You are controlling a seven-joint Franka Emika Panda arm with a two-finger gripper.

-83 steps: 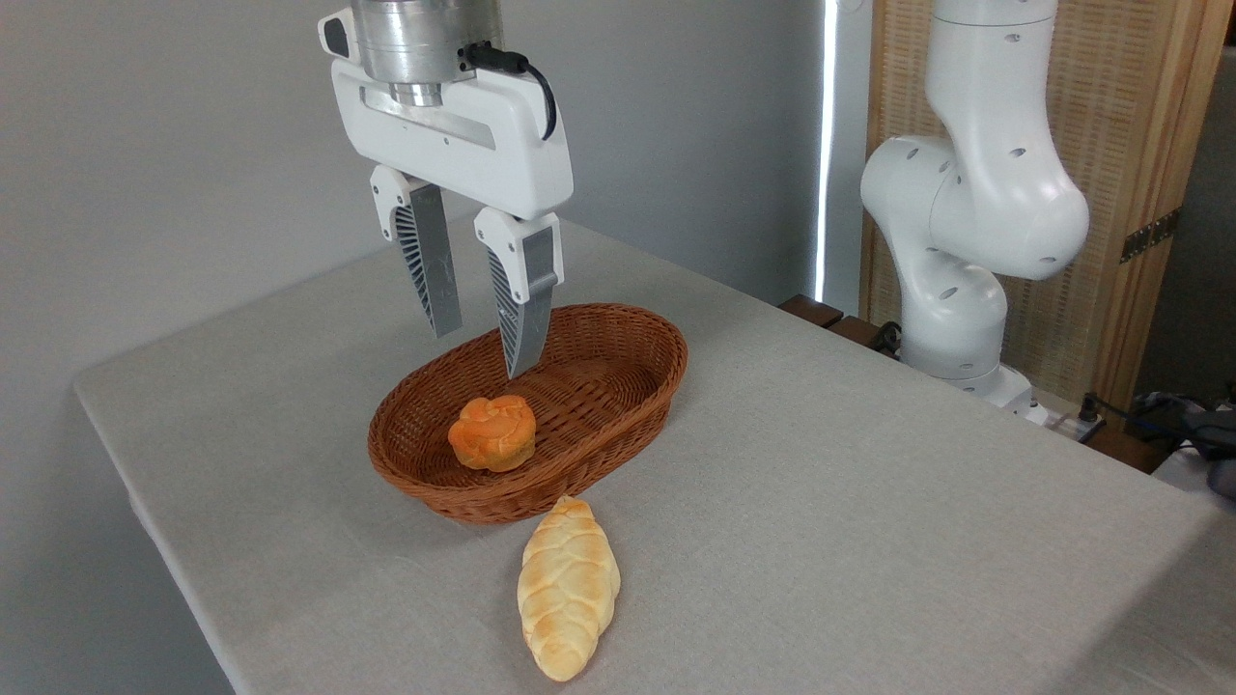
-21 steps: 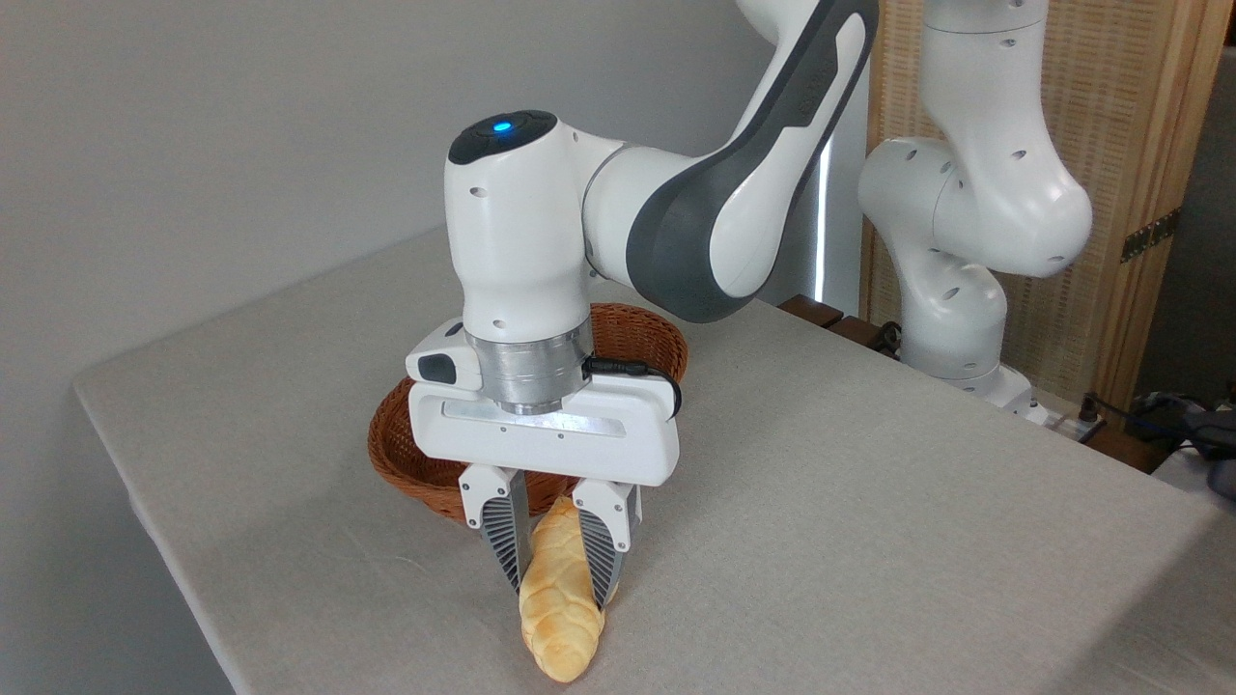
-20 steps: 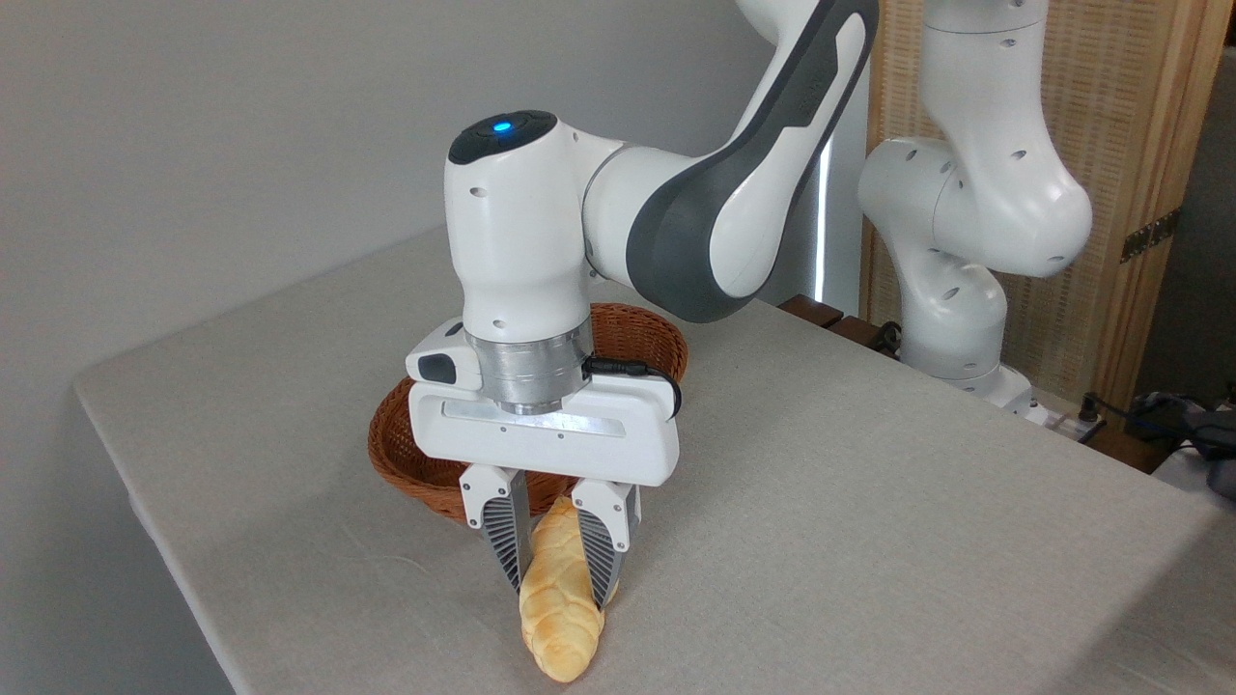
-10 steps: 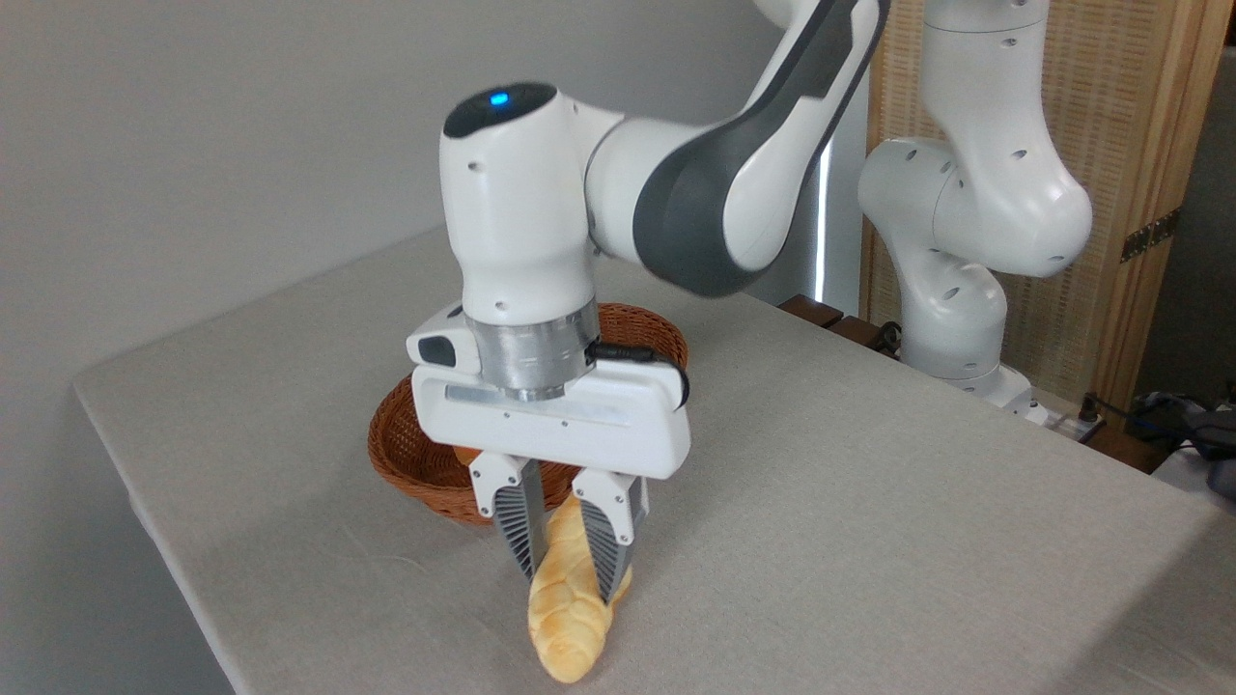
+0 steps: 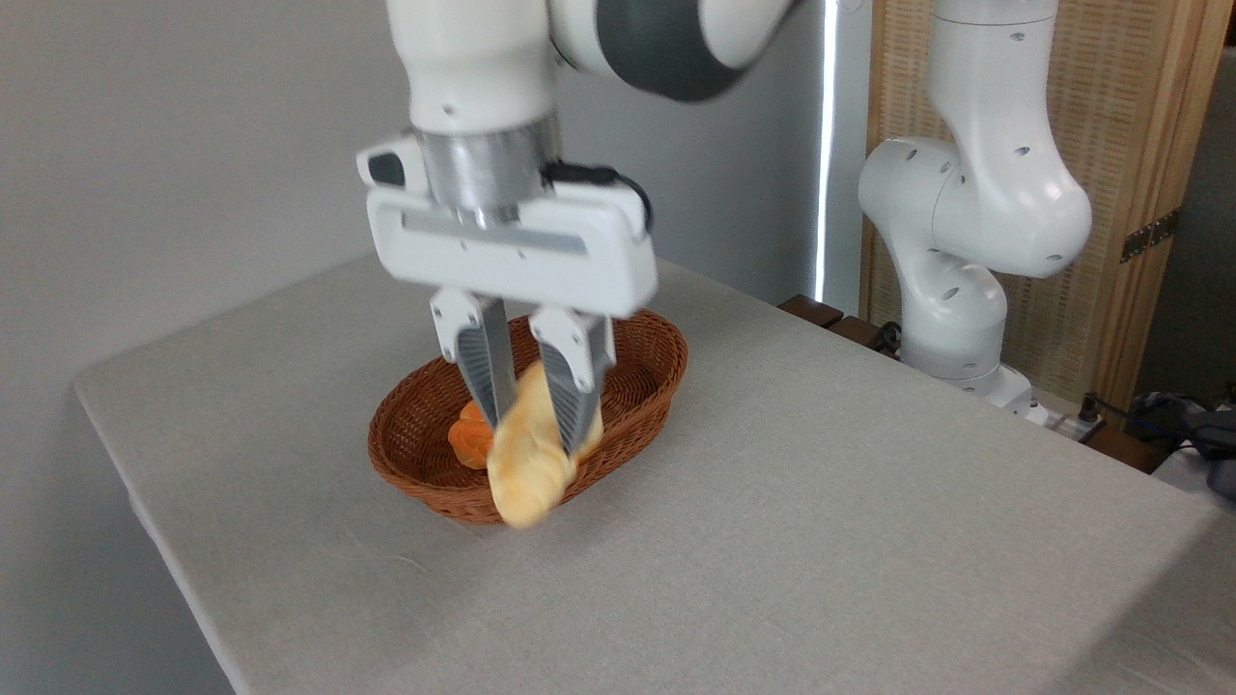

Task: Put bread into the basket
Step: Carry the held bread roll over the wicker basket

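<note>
My gripper [image 5: 534, 439] is shut on the bread [image 5: 526, 465], a long pale-golden loaf, blurred by motion. The loaf hangs in the air between the grey ribbed fingers [image 5: 483, 372], its lower end in front of the near rim of the basket [image 5: 647, 372]. The oval brown wicker basket sits on the table behind and below the loaf. A small round orange bun [image 5: 468, 439] lies inside the basket, mostly hidden behind the loaf and the left finger.
The grey cloth-covered table [image 5: 821, 502] stretches wide to the right and front of the basket. The arm's white base [image 5: 956, 280] stands at the back right, before a wooden screen [image 5: 1139, 145]. The table's left edge [image 5: 145, 502] is close to the basket.
The gripper came down from above the basket, shut on the loaf lying on the table, and has now lifted it up and back toward the basket.
</note>
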